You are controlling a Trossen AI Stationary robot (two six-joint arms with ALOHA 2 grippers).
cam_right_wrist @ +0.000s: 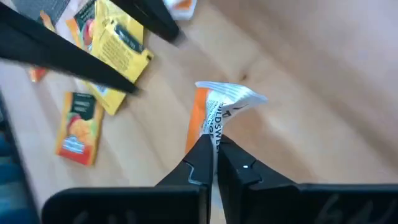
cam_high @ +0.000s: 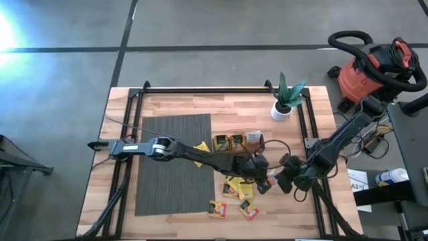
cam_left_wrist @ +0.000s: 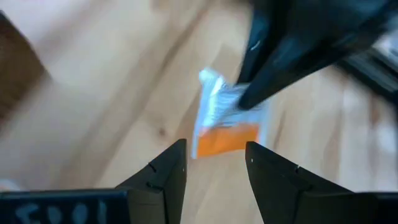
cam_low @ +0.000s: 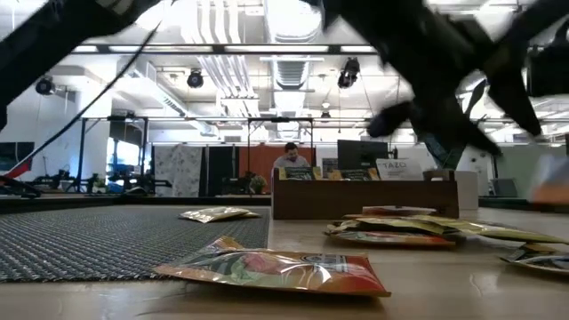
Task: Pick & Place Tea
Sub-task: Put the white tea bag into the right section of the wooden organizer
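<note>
A white-and-orange tea sachet is in my right gripper, which is shut on it right of the table's middle. My left gripper is open just left of it, above the wood, its fingers apart with the sachet showing beyond them and nothing between them. More yellow and orange sachets lie flat on the wood toward the near edge. The brown wooden tray stands at the far side with sachets in it. My right gripper pinches the white-and-orange sachet by one edge between its two fingers. The fingers slant down from the table's right side. The sachet sticks out beyond the fingertips, crumpled and twisted at its white end. Whether it still touches the wood I cannot tell.
A dark ribbed mat covers the table's left half, a yellow sachet at its edge. A potted plant stands at the far right. Two sachets lie near the front edge. A red vacuum stands off the table.
</note>
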